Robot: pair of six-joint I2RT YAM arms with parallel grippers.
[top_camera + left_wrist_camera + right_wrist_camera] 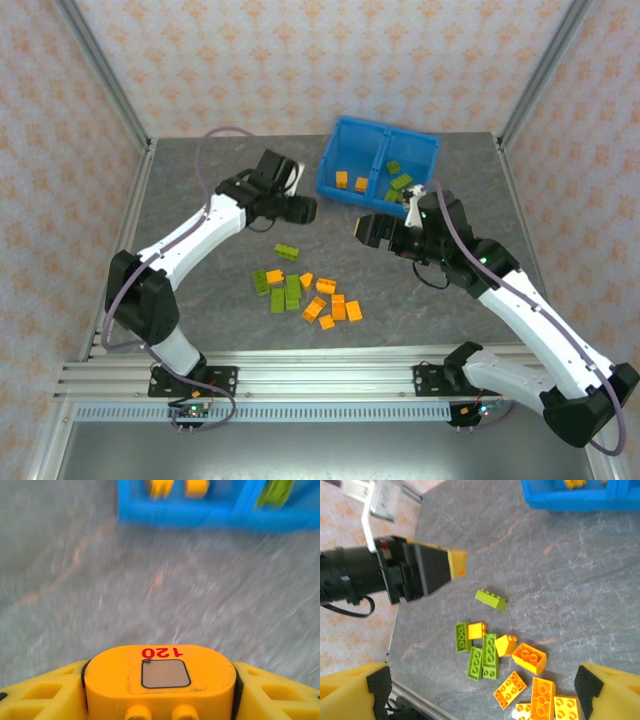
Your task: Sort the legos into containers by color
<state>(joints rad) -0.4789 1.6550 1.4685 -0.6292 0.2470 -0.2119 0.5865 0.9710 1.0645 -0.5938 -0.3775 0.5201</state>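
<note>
The blue bin (331,162) stands at the back of the table. Two orange legos (342,180) lie in its left compartment and green ones (399,183) in its right. A pile of orange (529,658) and green legos (489,650) lies mid-table, with one green brick (491,599) apart from it. My left gripper (303,209) hovers left of the bin. In its wrist view the gripper (160,685) is shut on an orange lego (200,657) marked 120, pads against both ends. My right gripper (362,229) hangs open behind and to the right of the pile, its fingers (355,692) wide apart.
The bin's front wall (210,517) is just ahead of the left gripper, blurred by motion. The left gripper (452,565) hangs above bare grey table behind the pile. A metal rail (300,375) runs along the near edge. Patterned walls enclose the table.
</note>
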